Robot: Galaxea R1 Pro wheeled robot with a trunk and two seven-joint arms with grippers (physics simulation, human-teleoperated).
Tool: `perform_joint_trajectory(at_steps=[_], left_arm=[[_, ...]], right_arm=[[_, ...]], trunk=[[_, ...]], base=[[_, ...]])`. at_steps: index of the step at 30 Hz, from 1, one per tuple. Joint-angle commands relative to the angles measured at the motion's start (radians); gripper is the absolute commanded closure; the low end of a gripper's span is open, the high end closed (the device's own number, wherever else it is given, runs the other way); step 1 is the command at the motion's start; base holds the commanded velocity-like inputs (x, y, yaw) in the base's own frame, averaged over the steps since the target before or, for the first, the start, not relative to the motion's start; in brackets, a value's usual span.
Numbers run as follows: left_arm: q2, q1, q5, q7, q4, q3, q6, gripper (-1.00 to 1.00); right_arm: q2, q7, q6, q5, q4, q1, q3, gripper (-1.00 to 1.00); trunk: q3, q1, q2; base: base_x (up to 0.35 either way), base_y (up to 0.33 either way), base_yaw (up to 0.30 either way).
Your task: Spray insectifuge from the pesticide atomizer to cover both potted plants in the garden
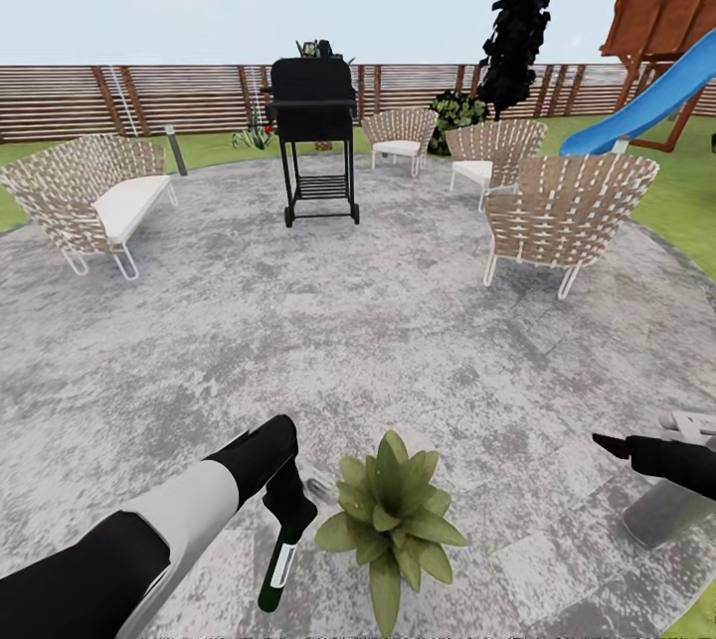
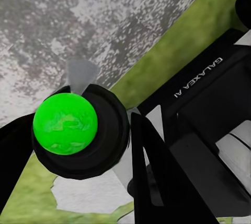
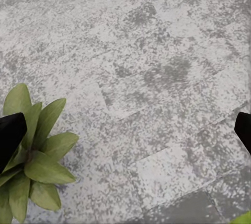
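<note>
right at the bottom of the head view the left gripper [image 1: 286, 500] has its fingers clamped around the pesticide atomizer [image 1: 279, 564], which hangs bottom-down over the patio [image 1: 298, 321], dark green body with the white label showing. in the left wrist view you're looking at the bottle end-on, a bright green round bit [image 2: 65, 123] ringed in black between the dark fingers [image 2: 151, 172]. just beside it sits one potted plant [image 1: 393, 515], a rosette of pointed green leaves; can't see its pot under the leaves. over on the other side the right gripper [image 1: 622, 447] hangs above the paving, and the right wrist view has its two finger tips [image 3: 10, 138] way out at opposite edges, so they're spread wide with nothing in them, same plant [image 3: 31, 164] next to one tip. further out there's a black grill [image 1: 314, 137], a woven sofa [image 1: 89, 202], three woven chairs [image 1: 567, 212], then the slat fence [image 1: 179, 97] and a blue slide [image 1: 651, 102].
</note>
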Motion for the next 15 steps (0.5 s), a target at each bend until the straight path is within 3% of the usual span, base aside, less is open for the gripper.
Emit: perform_joint_trajectory(at_steps=[1,8,15], left_arm=[[0.0,-0.001,-0.01,-0.01,-0.001,0.0,0.004,1.0],[0.0,-0.001,-0.011,-0.01,-0.001,0.0,0.004,1.0],[0.0,-0.001,-0.01,-0.01,-0.001,0.0,0.004,1.0]], right_arm=[[0.0,0.01,0.003,0.009,-0.001,-0.001,-0.002,-1.0],[-0.001,0.01,0.001,0.009,-0.002,-0.001,-0.003,-1.0],[-0.001,0.012,0.002,0.009,-0.002,-0.001,0.0,-1.0]], trunk=[[-0.002,0.0,0.0],[-0.013,0.0,0.0],[-0.019,0.0,0.0]], base=[[0.0,0.0,0.0],[0.0,0.008,0.0],[0.0,0.118,0.0]])
